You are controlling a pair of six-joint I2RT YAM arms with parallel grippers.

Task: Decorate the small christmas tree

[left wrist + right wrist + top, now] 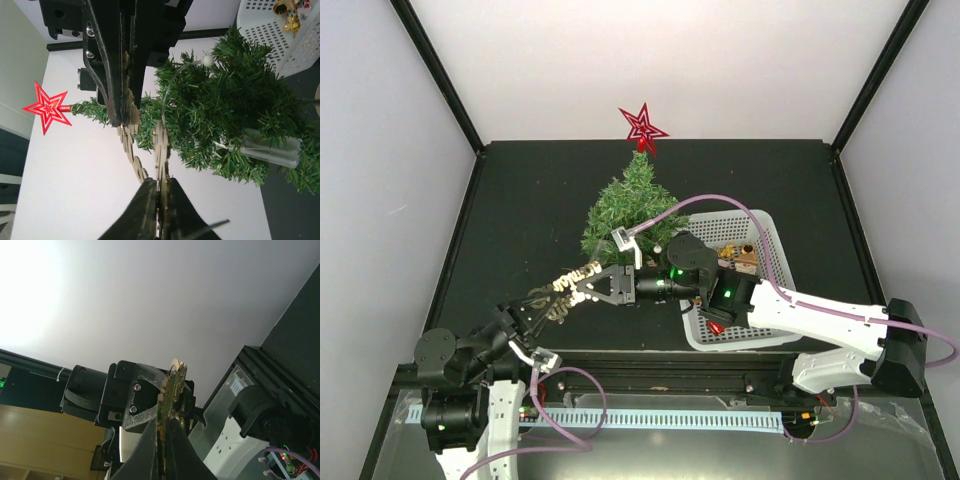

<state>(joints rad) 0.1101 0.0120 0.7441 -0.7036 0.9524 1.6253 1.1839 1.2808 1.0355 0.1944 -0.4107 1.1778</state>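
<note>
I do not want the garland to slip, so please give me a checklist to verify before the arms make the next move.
1. Right gripper shut on the gold garland: ok.
2. Left gripper shut on the gold garland: ok.
3. Gold garland laid on the small christmas tree: not ok, it is stretched between the two grippers.
4. Red star on the tree top: ok.
5. Right arm clear of the white basket under it: ok.
</note>
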